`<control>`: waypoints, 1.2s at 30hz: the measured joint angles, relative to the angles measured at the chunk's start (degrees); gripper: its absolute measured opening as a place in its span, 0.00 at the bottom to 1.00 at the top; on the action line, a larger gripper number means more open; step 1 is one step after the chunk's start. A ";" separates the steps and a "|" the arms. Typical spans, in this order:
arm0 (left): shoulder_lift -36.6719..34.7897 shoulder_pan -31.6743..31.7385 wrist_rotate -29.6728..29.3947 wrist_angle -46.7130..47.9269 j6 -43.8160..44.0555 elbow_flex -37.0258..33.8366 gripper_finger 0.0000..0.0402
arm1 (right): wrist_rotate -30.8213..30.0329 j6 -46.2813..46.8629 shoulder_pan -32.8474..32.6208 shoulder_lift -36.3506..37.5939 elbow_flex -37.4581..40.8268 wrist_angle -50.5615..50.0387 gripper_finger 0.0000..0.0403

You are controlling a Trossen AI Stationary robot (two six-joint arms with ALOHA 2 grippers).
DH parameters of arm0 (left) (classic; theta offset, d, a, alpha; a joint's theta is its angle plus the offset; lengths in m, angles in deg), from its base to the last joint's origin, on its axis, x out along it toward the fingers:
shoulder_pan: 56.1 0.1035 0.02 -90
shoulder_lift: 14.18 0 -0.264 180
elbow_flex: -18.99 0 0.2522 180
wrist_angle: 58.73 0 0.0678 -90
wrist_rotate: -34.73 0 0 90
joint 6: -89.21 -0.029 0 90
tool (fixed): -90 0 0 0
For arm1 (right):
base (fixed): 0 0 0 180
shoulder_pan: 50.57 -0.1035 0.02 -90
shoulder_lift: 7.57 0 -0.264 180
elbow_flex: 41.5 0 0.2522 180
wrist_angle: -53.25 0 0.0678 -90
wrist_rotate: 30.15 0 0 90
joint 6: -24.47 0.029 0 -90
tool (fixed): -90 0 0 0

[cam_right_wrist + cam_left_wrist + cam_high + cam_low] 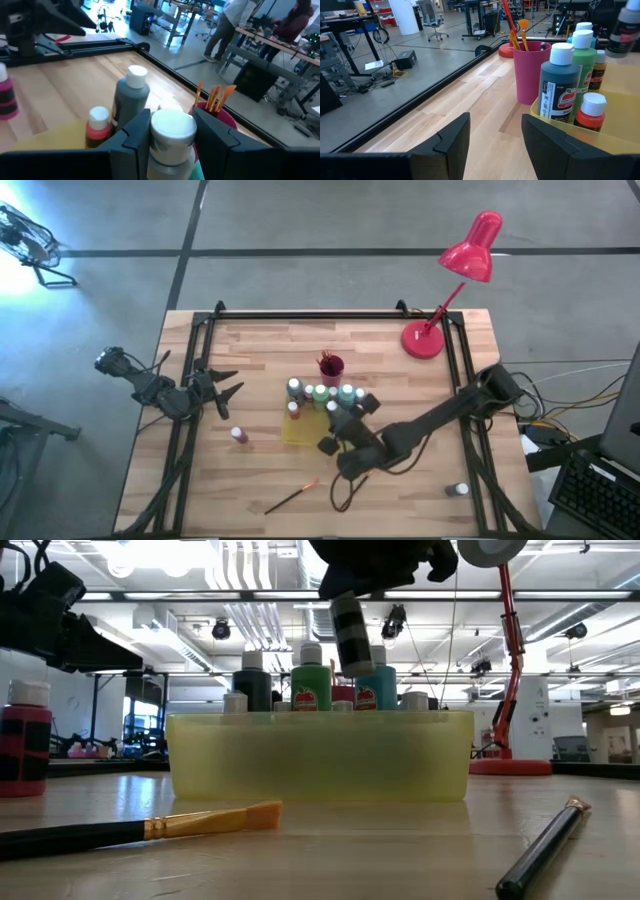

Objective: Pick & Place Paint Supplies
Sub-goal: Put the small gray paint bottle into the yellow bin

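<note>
Hanging above the yellow tray (pixel 320 755) at the middle of the table (pixel 260 350), the right gripper (pixel 170 125) has its two dark fingers clamped on a white-capped paint bottle (pixel 351 632), gripped just under the cap, clear of the tray and of the bottles already standing in it. By its look the bottle is small, rigid plastic and light, though liquid inside would give it some weight low down; its smooth round wall is likely slippery, so the shoulder below the cap seems the surest hold, as taken here. A dark green bottle (pixel 561 85), a lighter green one (pixel 582 62) and a short orange-red one (pixel 590 112) stand upright, crowded along the tray's far side, beside the magenta cup (pixel 532 70) holding brushes. A pink bottle (pixel 239 435) stands alone toward the table's left edge, a brush (pixel 290 497) lies near the front edge, and another bottle (pixel 460 490) sits at the front right corner. The left gripper (pixel 492 145) waits at the left side, fingers spread and empty.
</note>
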 joint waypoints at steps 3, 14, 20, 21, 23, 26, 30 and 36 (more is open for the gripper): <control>0.00 -0.01 -0.01 0.01 0.01 -0.01 0.46 | -0.82 1.50 -0.67 -1.45 -0.71 -0.21 0.28; 0.00 0.00 0.00 0.02 0.01 -0.01 0.46 | -3.84 17.70 -0.95 -5.47 5.28 0.99 0.28; -0.02 -0.01 -0.04 0.04 0.01 0.00 0.46 | -3.73 17.93 -0.89 -8.18 5.73 4.67 0.28; -0.01 -0.01 -0.02 0.04 0.00 0.00 0.46 | -3.76 17.92 -0.89 -8.18 5.79 5.12 0.28; 0.00 -0.01 -0.02 0.04 0.01 -0.01 0.46 | -4.26 18.16 -0.77 -8.18 6.35 6.31 0.28; 0.00 -0.01 -0.04 0.05 0.00 0.00 0.46 | -4.89 20.05 -0.65 -8.36 7.32 6.27 0.28; 0.00 -0.01 -0.04 0.07 0.01 -0.01 0.46 | -5.65 22.73 -0.26 -8.72 9.07 8.54 0.28; 0.00 0.00 -0.02 0.07 0.01 0.00 0.46 | -5.51 18.08 1.06 -10.62 10.78 17.87 0.28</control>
